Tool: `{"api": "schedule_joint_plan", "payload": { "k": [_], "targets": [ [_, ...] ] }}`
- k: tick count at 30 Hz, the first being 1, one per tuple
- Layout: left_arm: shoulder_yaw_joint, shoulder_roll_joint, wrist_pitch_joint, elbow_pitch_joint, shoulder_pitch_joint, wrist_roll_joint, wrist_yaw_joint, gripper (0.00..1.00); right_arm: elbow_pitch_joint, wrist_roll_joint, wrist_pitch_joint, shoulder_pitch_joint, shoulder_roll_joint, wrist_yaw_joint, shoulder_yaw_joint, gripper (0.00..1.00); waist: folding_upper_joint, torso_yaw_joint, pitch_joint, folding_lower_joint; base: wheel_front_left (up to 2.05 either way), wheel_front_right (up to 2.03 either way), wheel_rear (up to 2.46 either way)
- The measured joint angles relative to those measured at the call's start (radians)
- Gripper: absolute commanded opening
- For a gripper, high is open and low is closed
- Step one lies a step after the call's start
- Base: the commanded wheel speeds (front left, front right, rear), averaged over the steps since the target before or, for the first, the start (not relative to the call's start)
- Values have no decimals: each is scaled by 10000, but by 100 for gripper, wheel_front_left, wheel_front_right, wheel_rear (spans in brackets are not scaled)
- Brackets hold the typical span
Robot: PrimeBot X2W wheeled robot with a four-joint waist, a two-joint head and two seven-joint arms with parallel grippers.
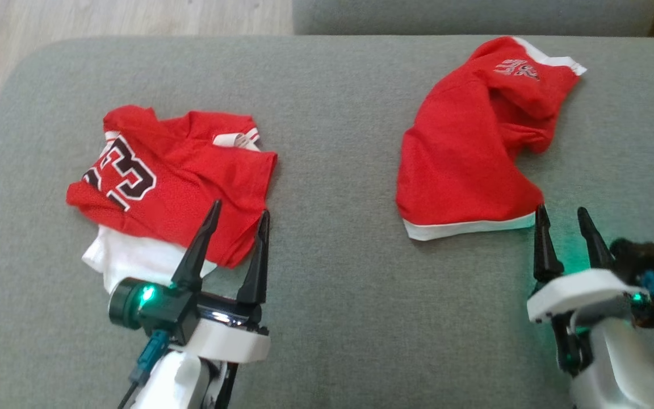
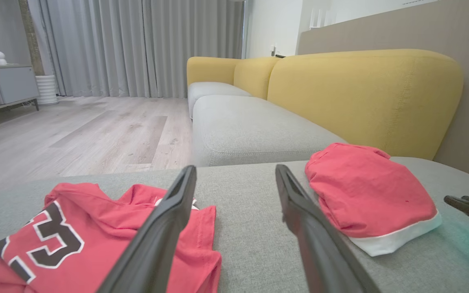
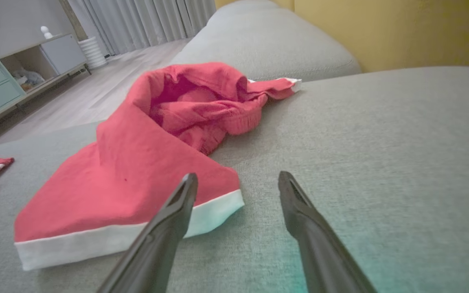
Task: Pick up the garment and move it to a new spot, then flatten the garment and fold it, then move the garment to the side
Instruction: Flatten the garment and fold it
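The shorts (image 1: pixel 469 147) lie crumpled in the upper right of the head view on the grey seat (image 1: pixel 332 255). The white hem (image 1: pixel 469 227) faces the robot, and the far end is bunched and folded over itself. A jersey (image 1: pixel 174 176) sits at the left over something white (image 1: pixel 128 255). It looks already folded, so I judge the shorts to be the piece in hand.

Both claws are spread and empty. The right gripper (image 1: pixel 561 209) has its tips just beside the hem's lower right corner; whether it touches I cannot tell. The left gripper (image 1: pixel 240 207) points at the jersey's near edge.

The cloth looks thin, limp and light — it will sag and slide rather than keep any shape. The hem corner, seen at mid-frame in the right wrist view (image 3: pixel 218 207), seems the best hold: the band is doubled and firmer. A pinch there should catch both layers — a grip in the bunched end would likely drag up a wad.
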Motion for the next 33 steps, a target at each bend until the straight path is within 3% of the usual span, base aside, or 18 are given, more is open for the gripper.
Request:
{"api": "schedule_joint_plan", "payload": {
  "k": [7,14,15,16,23,33],
  "targets": [
    [113,-268,0,144,-193,240,-267,100,2658,-221,42,-1406,-6,0,-280,100,0,409,296,0,0,0,0],
    [336,-347,0,211,-197,401,-364,100,3910,-719,-107,-2499,-151,0,111,99,0,517,456,0,0,0,0],
    [368,-362,0,215,-197,449,-372,100,4002,-738,-136,-2548,-151,0,115,45,0,509,457,-1,0,0,0],
    [407,-378,0,224,-198,470,-422,100,4063,-740,-219,-2575,-151,0,96,0,0,494,452,-1,0,0,0],
    [587,-426,0,313,-195,610,-449,100,3896,-1346,-456,-2473,-69,10,-999,0,0,220,293,0,0,0,0],
    [629,-531,0,362,-129,780,-539,100,1396,-2717,-497,-1395,-40,10,-4295,0,0,-471,-167,-2,0,0,0]
  ]
}}
